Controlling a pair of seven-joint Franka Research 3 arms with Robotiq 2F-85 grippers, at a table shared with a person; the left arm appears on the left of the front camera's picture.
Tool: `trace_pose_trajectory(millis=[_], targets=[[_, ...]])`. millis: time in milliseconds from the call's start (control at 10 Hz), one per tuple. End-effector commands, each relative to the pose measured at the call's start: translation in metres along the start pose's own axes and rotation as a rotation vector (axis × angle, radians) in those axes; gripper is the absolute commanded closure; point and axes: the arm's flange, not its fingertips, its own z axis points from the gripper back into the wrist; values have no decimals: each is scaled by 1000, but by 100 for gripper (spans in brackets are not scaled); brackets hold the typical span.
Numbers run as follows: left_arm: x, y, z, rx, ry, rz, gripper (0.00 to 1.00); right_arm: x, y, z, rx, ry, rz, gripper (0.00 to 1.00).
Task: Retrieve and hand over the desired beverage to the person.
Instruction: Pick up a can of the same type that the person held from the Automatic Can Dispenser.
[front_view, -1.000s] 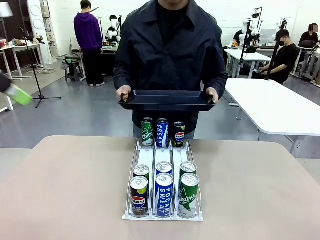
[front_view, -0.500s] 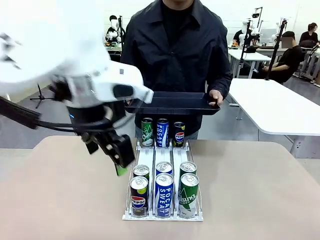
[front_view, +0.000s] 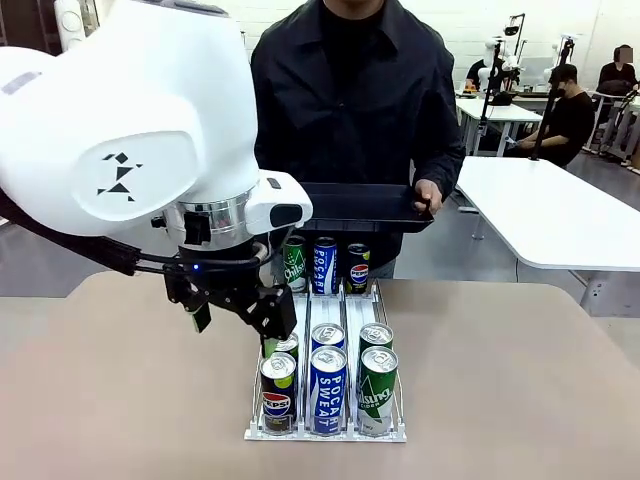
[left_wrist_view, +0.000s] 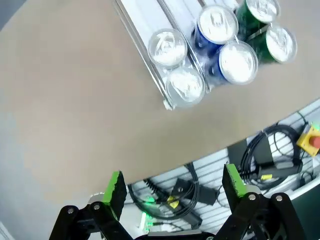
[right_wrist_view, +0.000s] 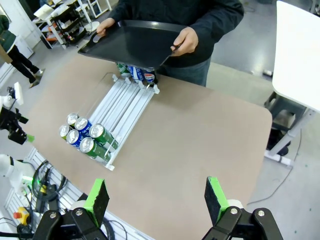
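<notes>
Left arm (front_view: 130, 130) is now filling the left half of the front view. A second ago only a green-padded fingertip was showing at the left edge. Half a second ago the arm was swinging in blurred, short of the rack (front_view: 303, 310).

Left gripper (front_view: 235, 330) is now hanging short of the rack's near end, off to its left, partly covering the second can in the left lane. It's not touching that can. In the wrist view its green pads (left_wrist_view: 115, 187) are standing spread wide with nothing between them, and the can tops are sitting well ahead of them.

Cans (front_view: 328, 388) aren't moving: six are bunched at the near end and three at the far end, same spots as in both earlier frames. None is being held.

Person (front_view: 350, 90) is standing at the far side, holding a black tray (front_view: 370, 208) level above the far cans, at about the same height as before. One hand (front_view: 428, 193) is gripping the tray's right end.

Right gripper (right_wrist_view: 156, 196) is hovering high over the table (right_wrist_view: 200, 140), pads wide apart and empty, well away from the rack.
</notes>
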Motion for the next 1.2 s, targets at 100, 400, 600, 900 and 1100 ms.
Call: trace_pose_trajectory(millis=[100,400,600,900,1100], targets=[[-10,-8,5,19,28,-23,0,0,-1,0,23,-3,10,0],[-10,-8,5,19,28,-23,0,0,-1,0,23,-3,10,0],[-9,-9,2,1,30,-32,0,0,-1,0,23,-3,10,0],[14,-20,-51,6,112,158,0,0,-1,0,23,-3,10,0],[21,-25,-77,59,138,244,0,0,-1,0,23,-3,10,0]])
